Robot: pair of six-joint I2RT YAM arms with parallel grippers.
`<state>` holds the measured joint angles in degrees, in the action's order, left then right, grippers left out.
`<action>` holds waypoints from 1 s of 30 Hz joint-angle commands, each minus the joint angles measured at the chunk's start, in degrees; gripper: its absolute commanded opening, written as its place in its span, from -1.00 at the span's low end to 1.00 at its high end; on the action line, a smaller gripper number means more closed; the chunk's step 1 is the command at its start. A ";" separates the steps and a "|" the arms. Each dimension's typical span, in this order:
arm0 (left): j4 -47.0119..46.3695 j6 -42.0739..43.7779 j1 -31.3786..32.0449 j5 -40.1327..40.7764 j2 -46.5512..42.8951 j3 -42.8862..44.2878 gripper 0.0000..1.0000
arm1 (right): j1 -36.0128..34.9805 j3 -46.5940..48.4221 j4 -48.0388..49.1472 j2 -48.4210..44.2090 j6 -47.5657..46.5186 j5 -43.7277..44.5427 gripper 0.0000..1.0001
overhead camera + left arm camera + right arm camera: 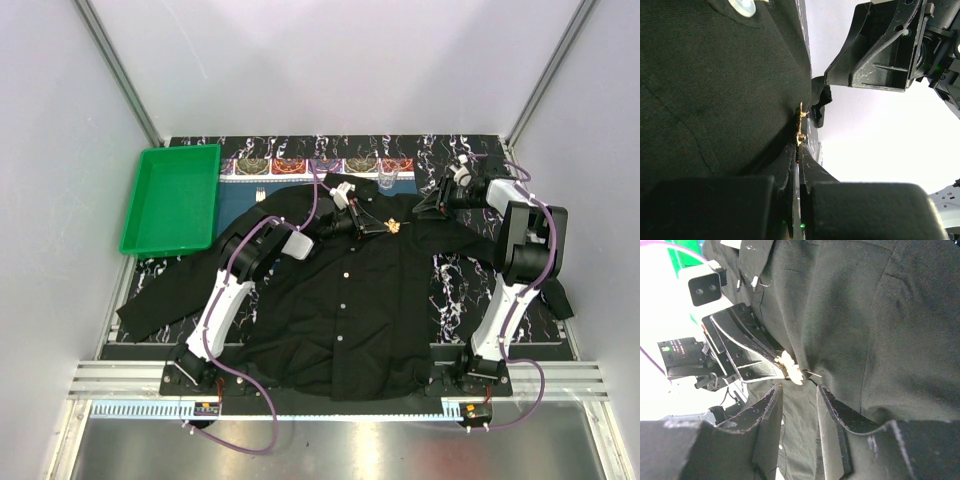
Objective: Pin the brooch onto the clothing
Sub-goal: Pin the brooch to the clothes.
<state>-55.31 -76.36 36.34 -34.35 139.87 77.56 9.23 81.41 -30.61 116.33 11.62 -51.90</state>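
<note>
The clothing [340, 300], a black button-up shirt, lies spread flat on the table. My left gripper [368, 228] reaches over its chest and is shut on the brooch [394, 227], a tiny golden pin. In the left wrist view the brooch [800, 124] sticks out of the shut gripper [799, 145] against the black cloth [715, 100]. My right gripper [428, 206] hovers just right of it, open. The right wrist view shows the gripper [799, 388] with only cloth in the gap, just below the brooch [790, 368], whose thin pin points into a fold of the clothing [865, 315].
A green tray [170, 200] stands at the back left beside the shirt's sleeve. A patterned placemat [300, 165] and a small clear glass [387, 180] lie behind the collar. Grey walls close in on both sides.
</note>
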 commanded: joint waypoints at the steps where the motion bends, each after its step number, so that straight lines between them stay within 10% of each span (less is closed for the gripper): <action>1: -1.64 -1.16 0.23 -0.28 -1.54 1.45 -1.00 | -1.23 1.92 1.34 1.53 0.95 0.31 -0.20; 30: -2.70 -2.48 0.23 -0.46 -0.92 2.33 -1.00 | -3.26 0.33 1.25 3.46 -0.98 -2.59 -0.45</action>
<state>-55.33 -78.06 36.32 -34.37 139.87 77.67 6.81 81.41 -29.58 119.98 11.57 -52.05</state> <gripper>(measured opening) 0.012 0.290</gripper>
